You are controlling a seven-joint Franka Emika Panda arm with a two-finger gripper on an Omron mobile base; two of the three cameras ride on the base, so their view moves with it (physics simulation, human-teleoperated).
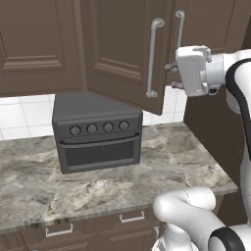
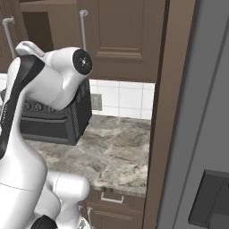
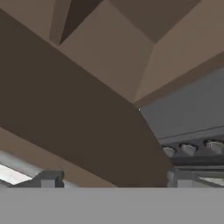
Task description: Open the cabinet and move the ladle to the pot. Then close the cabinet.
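On the far left of the left base view hang the handle-less brown doors (image 1: 34, 46), shut. Below them stretches the marble bench (image 1: 181, 157), and on it sits a dark grey toaster oven (image 1: 98, 132) with four knobs (image 1: 99, 128) in a row across its front; no writing or brand can be read on it.

Next comes the cabinet (image 1: 125, 49). Its left door stands swung out toward the room, lower corner hanging over the oven, and its long silver bar handle (image 1: 153, 59) runs straight up and down. The second handle (image 1: 180, 27) shows just to the right, also vertical. The right base view looks in past the open door to a dark hollow at the top left (image 2: 38, 29), the cabinet's inside, though I cannot make out the ladle there.

The hand (image 1: 172, 74) hovers at handle height just right of the open door's edge, pointing left toward the cabinet (the white wrist block hides most of it). In the hand view the two dark fingertips (image 3: 46, 179) stand far apart with nothing between them, so the hand is open and empty; beyond them lie the door's dark underside and the oven's knobs.

At the far right of the right base view rises a tall grey panel (image 2: 167, 112).
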